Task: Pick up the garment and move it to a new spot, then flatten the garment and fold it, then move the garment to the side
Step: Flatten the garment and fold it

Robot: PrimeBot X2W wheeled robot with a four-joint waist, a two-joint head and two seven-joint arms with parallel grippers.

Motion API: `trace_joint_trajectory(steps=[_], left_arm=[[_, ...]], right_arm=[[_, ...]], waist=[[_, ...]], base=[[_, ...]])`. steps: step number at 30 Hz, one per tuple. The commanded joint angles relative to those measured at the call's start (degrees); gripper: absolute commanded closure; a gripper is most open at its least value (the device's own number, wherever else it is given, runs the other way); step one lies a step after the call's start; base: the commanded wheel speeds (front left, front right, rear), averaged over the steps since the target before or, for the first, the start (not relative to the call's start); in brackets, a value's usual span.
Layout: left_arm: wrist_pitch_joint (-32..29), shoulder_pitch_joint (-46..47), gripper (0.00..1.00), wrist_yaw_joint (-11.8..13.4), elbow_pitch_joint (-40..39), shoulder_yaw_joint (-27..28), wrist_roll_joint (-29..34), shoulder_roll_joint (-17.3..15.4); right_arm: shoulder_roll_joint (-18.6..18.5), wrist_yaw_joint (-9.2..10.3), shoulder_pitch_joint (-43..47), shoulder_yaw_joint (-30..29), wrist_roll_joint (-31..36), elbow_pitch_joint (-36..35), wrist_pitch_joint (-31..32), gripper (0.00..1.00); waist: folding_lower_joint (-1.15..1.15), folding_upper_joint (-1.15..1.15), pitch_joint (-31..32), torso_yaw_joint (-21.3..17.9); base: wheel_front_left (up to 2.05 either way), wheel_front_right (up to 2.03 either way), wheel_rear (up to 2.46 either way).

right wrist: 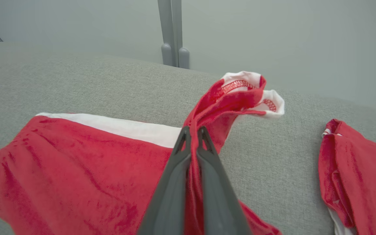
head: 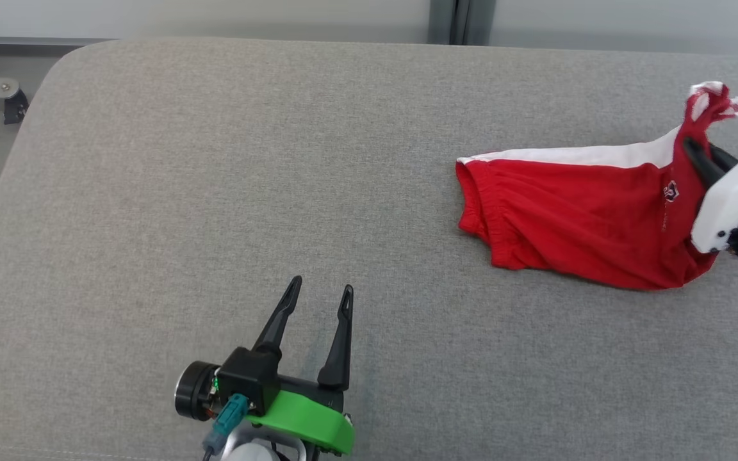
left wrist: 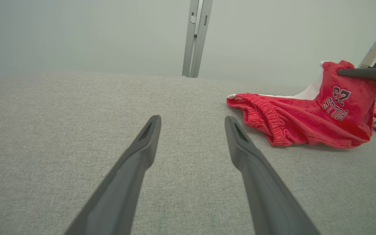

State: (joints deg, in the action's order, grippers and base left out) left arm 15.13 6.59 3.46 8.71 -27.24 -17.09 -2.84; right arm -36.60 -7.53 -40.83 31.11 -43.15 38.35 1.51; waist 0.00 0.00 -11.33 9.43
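here the right pincer (right wrist: 194, 130) is clamped on the red garment (head: 567, 211), left pincer (head: 321, 285) spread apart.

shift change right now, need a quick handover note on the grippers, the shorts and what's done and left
Left gripper: open, holding nothing, over the grey cushion, well apart from the red Bulls shorts.
Right gripper: shut on a bunched leg end of the shorts. That end is raised, while the waistband end lies on the cushion.
More red cloth lies on the cushion beside the right gripper; cannot tell whether it belongs to the shorts.
Done: shorts flattened, grasp made.
Left: finish the fold, move aside.
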Motion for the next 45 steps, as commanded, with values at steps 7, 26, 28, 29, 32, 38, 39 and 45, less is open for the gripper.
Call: trace_joint_trajectory(steps=[7, 26, 28, 29, 32, 38, 39, 45], left_arm=[[-0.02, -1.33, 0.00, -0.79, 1.65, -1.96, -1.29, -0.14], [-0.02, -1.05, 0.00, 0.55, 1.90, -2.64, -2.77, -0.12], [-0.03, -1.49, 0.00, 0.65, 1.96, -2.26, -2.28, -0.12], [-0.02, -1.65, 0.00, 0.61, 1.99, -2.06, -2.04, -0.12], [-0.03, -1.93, 0.00, 0.62, 1.96, -1.37, -1.50, -0.13], [-0.03, -2.48, 0.00, 0.07, 2.23, -0.07, -0.24, -0.12], [-0.02, -2.60, 0.00, 0.02, 2.24, 0.13, 0.05, -0.12], [-0.03, -2.44, 0.00, -0.60, 1.95, 1.11, 0.85, -0.12]], right_arm=[[8.13, 0.08, 2.10, -3.13, 4.28, -6.53, 4.44, 1.00], [18.72, 0.07, 9.05, -10.07, 10.61, -17.27, 11.11, 0.00], [17.55, 0.07, 10.26, -12.07, 11.07, -19.57, 10.43, 0.00], [16.95, 0.07, 10.78, -13.12, 11.39, -20.62, 9.93, 0.00], [15.49, 0.06, 13.44, -17.13, 11.64, -23.52, 8.18, 0.00], [13.74, 0.04, 20.17, -21.80, 9.42, -25.53, 6.73, 0.16], [13.86, 0.04, 21.18, -21.99, 8.83, -25.63, 6.47, 0.51], [16.25, 0.04, 22.58, -20.00, 3.50, -24.54, 7.95, 1.00]], waist=[[0.00, 0.00, 1.98, 3.67], [0.00, 0.00, 2.11, 6.78], [0.00, 0.00, 2.27, 6.07], [0.00, 0.00, 2.39, 5.65], [0.00, 0.00, 2.66, 4.02], [0.00, 0.00, 3.32, 0.27], [0.00, 0.00, 3.39, -0.30], [0.00, 0.00, 2.79, -1.85]], base=[[0.00, 0.00, 0.00], [0.00, 0.00, 0.00], [0.00, 0.00, 0.00], [0.00, 0.00, 0.00], [0.00, 0.00, 0.00], [0.00, 0.00, 0.00], [0.00, 0.00, 0.00], [0.00, 0.00, 0.00]])
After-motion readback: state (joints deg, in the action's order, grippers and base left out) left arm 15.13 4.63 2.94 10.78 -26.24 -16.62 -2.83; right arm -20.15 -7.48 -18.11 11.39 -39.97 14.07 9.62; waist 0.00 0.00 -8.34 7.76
